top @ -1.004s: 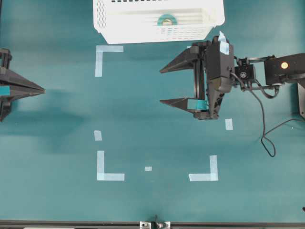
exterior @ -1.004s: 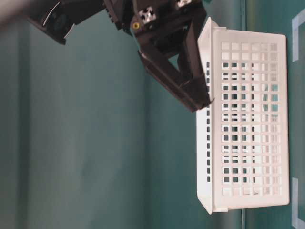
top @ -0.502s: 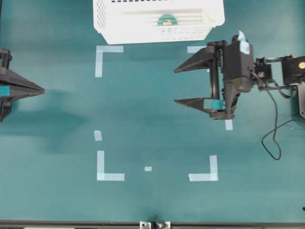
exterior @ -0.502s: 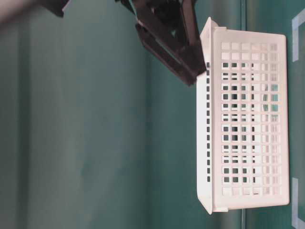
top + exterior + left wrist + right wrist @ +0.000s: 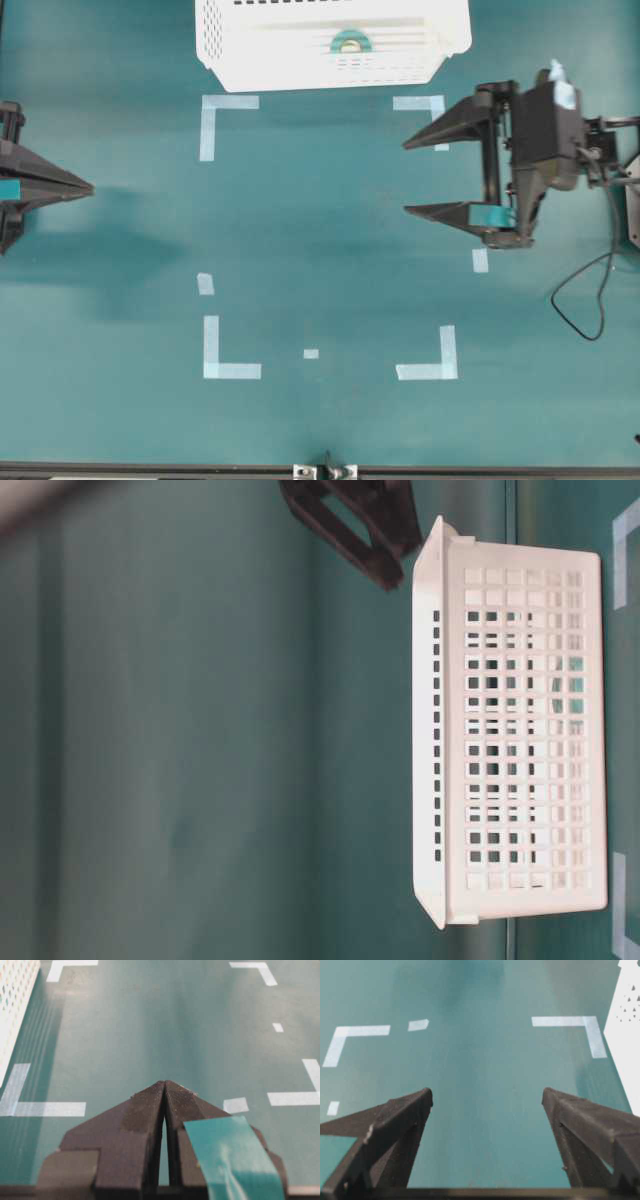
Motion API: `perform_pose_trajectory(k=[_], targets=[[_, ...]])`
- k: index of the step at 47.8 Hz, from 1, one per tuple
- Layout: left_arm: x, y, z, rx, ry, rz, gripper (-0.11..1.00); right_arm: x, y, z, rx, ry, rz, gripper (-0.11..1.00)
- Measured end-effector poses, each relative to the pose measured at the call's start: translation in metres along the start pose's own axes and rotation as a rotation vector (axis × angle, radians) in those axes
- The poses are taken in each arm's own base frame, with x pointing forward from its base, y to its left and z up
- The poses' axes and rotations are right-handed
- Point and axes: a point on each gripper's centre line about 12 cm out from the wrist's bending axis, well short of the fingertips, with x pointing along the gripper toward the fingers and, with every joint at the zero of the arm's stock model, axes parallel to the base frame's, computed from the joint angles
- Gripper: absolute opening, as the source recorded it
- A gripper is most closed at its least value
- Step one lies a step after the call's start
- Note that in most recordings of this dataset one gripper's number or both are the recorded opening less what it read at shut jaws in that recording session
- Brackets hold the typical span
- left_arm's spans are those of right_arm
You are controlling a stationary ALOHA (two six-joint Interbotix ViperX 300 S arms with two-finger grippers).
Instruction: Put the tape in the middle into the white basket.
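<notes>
My right gripper (image 5: 405, 178) hangs with its two black, wedge-shaped fingers spread wide and nothing between them, pointing toward the middle of the matte teal table (image 5: 320, 230); a scrap of teal tape clings to the lower finger near its base. From its own camera the finger pads (image 5: 400, 1115) look coarse and grainy, with bare teal surface in the gap. My left gripper (image 5: 90, 187) sits at the far left edge, its ribbed fingers (image 5: 145, 1110) pressed together into one point, clamped on nothing (another teal strip is stuck on its body). Flat pale-blue corner marks (image 5: 228, 348) frame a rectangle on the table between the two arms. Beyond them, at the top edge, stands the white basket (image 5: 240, 55), rigid plastic with gridded perforated walls, and the tape (image 5: 350, 42), a small turquoise ring with a tan core, lies inside it.
</notes>
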Motion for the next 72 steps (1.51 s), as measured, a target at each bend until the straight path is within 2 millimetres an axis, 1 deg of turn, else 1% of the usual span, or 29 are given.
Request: perform_pose_trajectory(k=[8,18,26,35,45,56,72], targets=[[0.000,0.000,0.000,0.000,0.000,0.001,-0.11,-0.018,-0.001,-0.005,0.001,-0.017,0.003,1.00],[0.000,0.000,0.000,-0.001,0.000,0.003,-0.11,-0.038,-0.002,-0.017,-0.001,-0.026,0.005,1.00],[0.000,0.001,0.000,-0.002,0.000,0.007,-0.11,-0.058,-0.004,-0.028,0.000,-0.032,0.003,1.00],[0.000,0.001,0.000,-0.002,0.000,0.010,-0.11,-0.086,-0.006,-0.037,-0.002,-0.080,0.009,1.00],[0.000,0.002,0.000,-0.003,0.000,0.012,-0.11,-0.106,-0.009,-0.051,-0.003,-0.084,0.003,1.00],[0.000,0.002,0.001,-0.003,-0.002,0.012,-0.11,-0.117,-0.012,-0.064,-0.003,-0.077,-0.004,1.00],[0.000,0.002,0.000,-0.003,0.000,0.012,-0.11,-0.120,-0.015,-0.079,-0.004,-0.054,-0.009,1.00]])
